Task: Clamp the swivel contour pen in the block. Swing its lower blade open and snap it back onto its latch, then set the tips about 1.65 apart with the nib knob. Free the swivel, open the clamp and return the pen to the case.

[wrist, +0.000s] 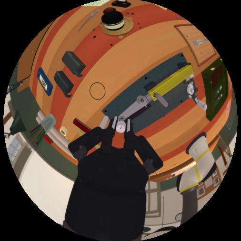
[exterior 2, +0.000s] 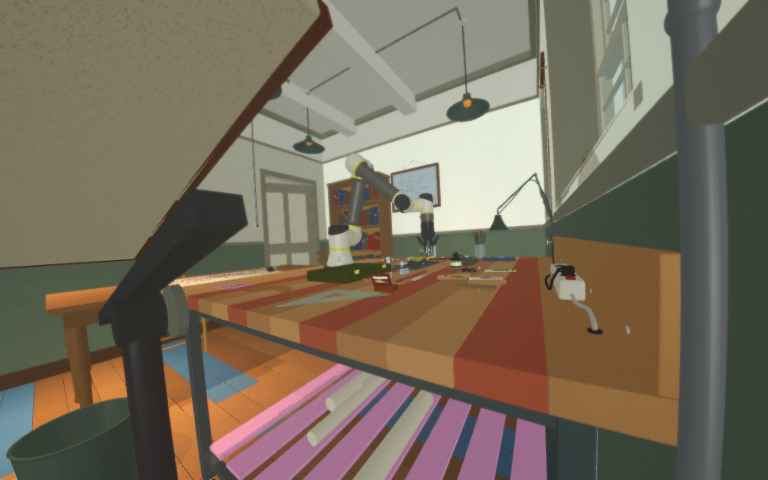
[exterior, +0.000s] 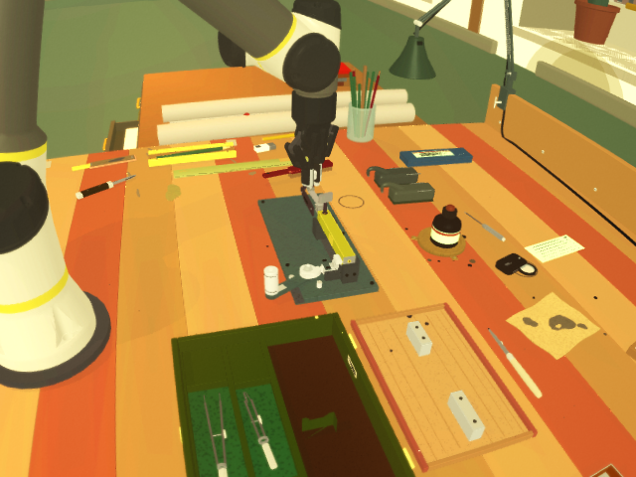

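The swivel contour pen (exterior: 334, 236) (wrist: 166, 83) lies with its yellow handle clamped in the dark block (exterior: 343, 272) on the grey-green mat (exterior: 313, 246), its grey blades (wrist: 135, 108) pointing toward the far side of the bench. A white clamp lever (exterior: 271, 281) sticks out at the block's near left. The round nib knob (wrist: 121, 127) sits at the blade end. The open green case (exterior: 287, 400) stands at the near edge of the bench. My gripper (exterior: 311, 180) (wrist: 121, 126) (exterior 2: 427, 249) stands upright over the blade end, closed on the nib knob.
The dark red ruler (exterior: 298, 169) lies just behind the gripper, and a thin wire ring (exterior: 351, 201) lies to its right. Two dark weights (exterior: 406, 185), an ink bottle (exterior: 446, 228) and a wooden tray (exterior: 442, 382) occupy the right side. Pencil cup (exterior: 361, 120) and paper rolls stand behind.
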Motion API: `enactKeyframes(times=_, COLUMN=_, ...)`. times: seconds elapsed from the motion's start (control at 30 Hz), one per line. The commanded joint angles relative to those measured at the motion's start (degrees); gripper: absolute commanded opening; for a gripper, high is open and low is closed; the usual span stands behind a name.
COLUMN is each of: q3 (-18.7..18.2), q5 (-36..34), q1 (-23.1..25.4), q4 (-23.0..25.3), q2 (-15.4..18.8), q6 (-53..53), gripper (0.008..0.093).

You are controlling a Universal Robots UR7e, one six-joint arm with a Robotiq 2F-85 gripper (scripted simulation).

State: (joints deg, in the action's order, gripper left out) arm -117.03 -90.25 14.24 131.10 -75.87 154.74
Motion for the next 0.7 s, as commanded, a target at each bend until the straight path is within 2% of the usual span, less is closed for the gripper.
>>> enactKeyframes(times=0.0, q3=0.03, q5=0.25, q1=0.07, q4=0.13, q2=0.01, q6=0.08, gripper=0.008)
enactKeyframes(times=0.67, q3=0.03, q5=0.25, q1=0.07, q4=0.13, q2=0.01, q6=1.78, gripper=0.008)
